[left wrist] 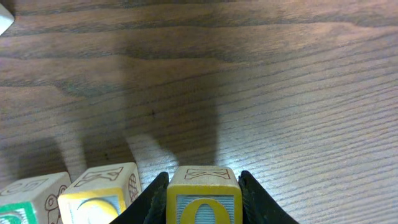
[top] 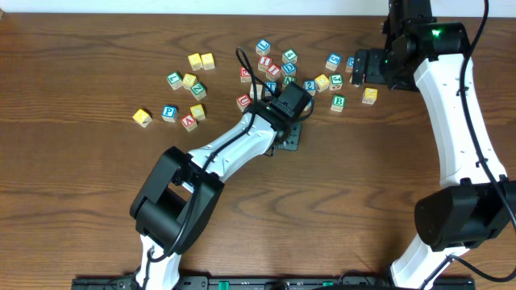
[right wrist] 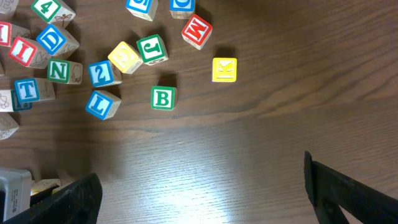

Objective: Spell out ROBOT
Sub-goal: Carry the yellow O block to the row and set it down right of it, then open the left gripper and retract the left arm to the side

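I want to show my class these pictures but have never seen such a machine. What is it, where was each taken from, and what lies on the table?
These are two robot arms at a wooden table. One picture looks down from overhead; the other two come from a camera on each wrist. Lettered toy blocks lie scattered. The left gripper clasps what looks like the yellow O block. The right gripper is open and empty, with a green B block in its view.
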